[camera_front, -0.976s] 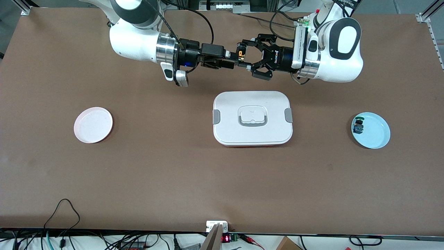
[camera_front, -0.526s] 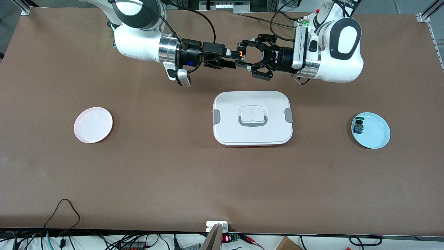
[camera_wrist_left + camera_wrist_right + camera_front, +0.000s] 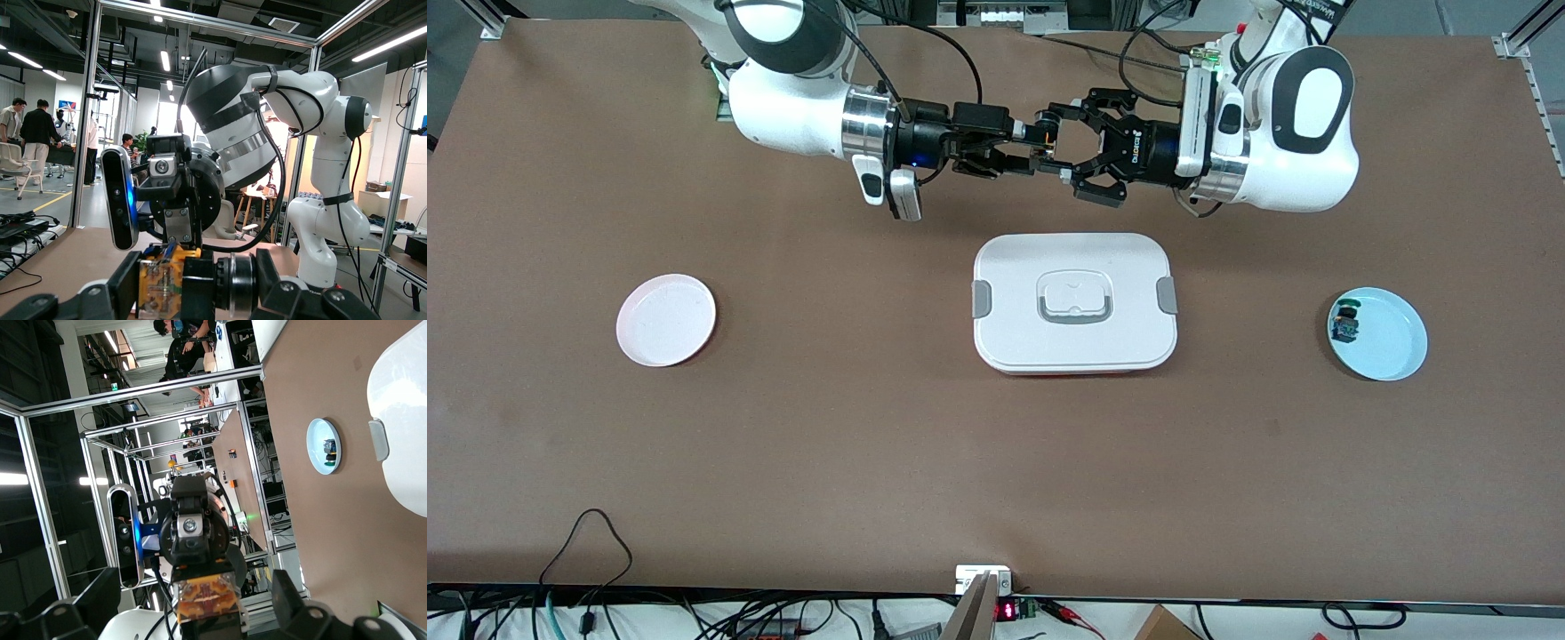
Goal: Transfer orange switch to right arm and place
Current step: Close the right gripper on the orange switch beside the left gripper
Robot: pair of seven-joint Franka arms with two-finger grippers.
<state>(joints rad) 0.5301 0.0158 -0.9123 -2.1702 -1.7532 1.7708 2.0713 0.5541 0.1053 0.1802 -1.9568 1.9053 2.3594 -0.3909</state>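
Note:
The orange switch (image 3: pixel 1044 140) is up in the air over the bare table, between the white box and the robots' bases. My left gripper (image 3: pixel 1052 144), the claw one, is shut on it. In the left wrist view the switch (image 3: pixel 160 283) sits clamped between the two black pads of the left gripper (image 3: pixel 197 283). My right gripper (image 3: pixel 1024 149), slim and black, meets it head-on and is open. In the right wrist view the switch (image 3: pixel 203 597) lies between the wide-apart fingers of the right gripper (image 3: pixel 193 610), and neither finger touches it.
A white lidded box (image 3: pixel 1074 302) stands mid-table, nearer the front camera than both hands. A pink plate (image 3: pixel 666 320) lies toward the right arm's end. A blue plate (image 3: pixel 1392 342) toward the left arm's end holds a small black part with blue-green pieces (image 3: pixel 1345 324).
The right arm has slid toward the left gripper, so its open fingers now flank the switch. The left gripper has kept still with the switch in it.

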